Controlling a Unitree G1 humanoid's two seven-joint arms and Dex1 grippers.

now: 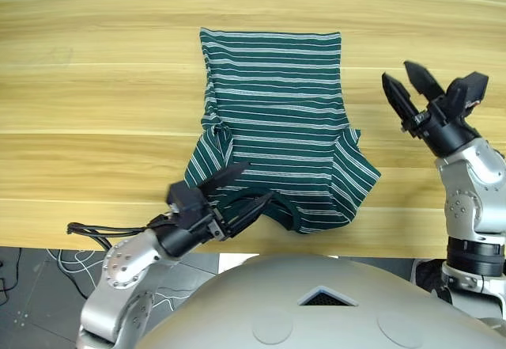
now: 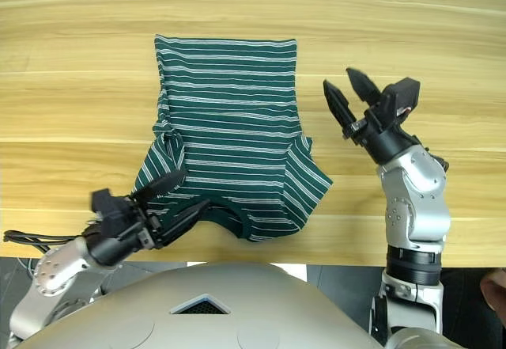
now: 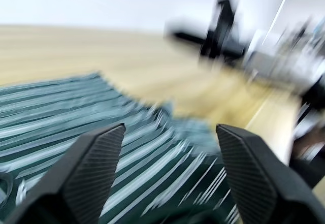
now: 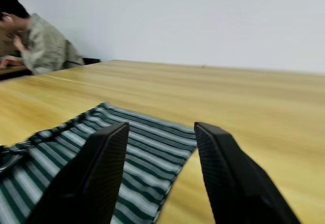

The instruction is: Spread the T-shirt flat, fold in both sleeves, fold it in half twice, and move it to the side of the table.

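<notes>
A dark green T-shirt with white stripes (image 1: 277, 119) lies on the wooden table (image 1: 95, 88), both sleeves spread outward, collar end toward the near edge. My left gripper (image 1: 241, 189) hovers open over the collar at the shirt's near left corner; its fingers (image 3: 91, 168) frame the striped cloth (image 3: 152, 153) in the left wrist view. My right gripper (image 1: 415, 92) is open and raised, just right of the shirt's right edge, holding nothing. The right wrist view has its fingers (image 4: 101, 178) framing the shirt's right edge.
The near table edge (image 1: 95, 242) runs just below the collar. Black cables (image 1: 95, 230) hang off the edge by my left arm. Bare wood lies left, right and beyond the shirt.
</notes>
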